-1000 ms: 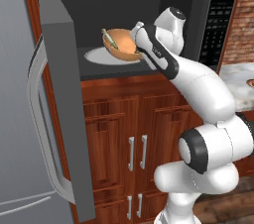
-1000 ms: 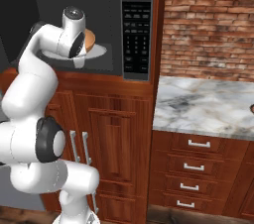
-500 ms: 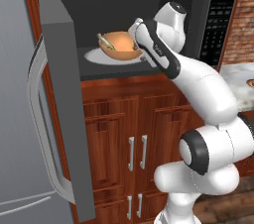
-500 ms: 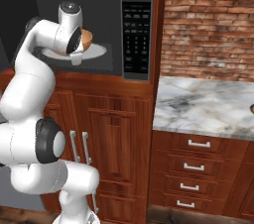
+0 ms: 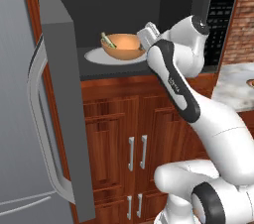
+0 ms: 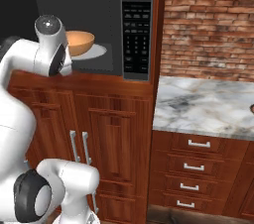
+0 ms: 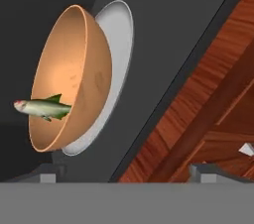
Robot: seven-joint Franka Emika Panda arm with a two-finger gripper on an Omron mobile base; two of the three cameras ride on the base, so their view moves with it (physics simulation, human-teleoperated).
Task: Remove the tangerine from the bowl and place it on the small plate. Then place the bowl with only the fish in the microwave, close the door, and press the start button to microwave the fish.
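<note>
The orange-tan bowl (image 5: 123, 47) (image 6: 79, 42) (image 7: 74, 79) rests on the white turntable (image 5: 96, 55) (image 7: 119, 25) inside the open microwave (image 5: 218, 20) (image 6: 136, 29). The slim fish (image 5: 107, 40) (image 7: 42, 108) lies in the bowl, its head over the rim. My gripper (image 5: 145, 35) (image 7: 126, 172) is open just outside the bowl's right side, holding nothing, its tips clear of the rim. The door (image 5: 59, 94) stands swung wide to the left. The tangerine and the small plate are out of view.
A tall grey fridge (image 5: 15, 119) stands behind the open door at the left. Brown cabinet doors (image 5: 134, 143) sit under the microwave. A marble counter (image 6: 208, 104) and a brick wall (image 6: 208, 20) lie to the right.
My gripper has gone from shut on the bowl's rim to open and drawn back a little. The bowl has settled deeper on the turntable.
</note>
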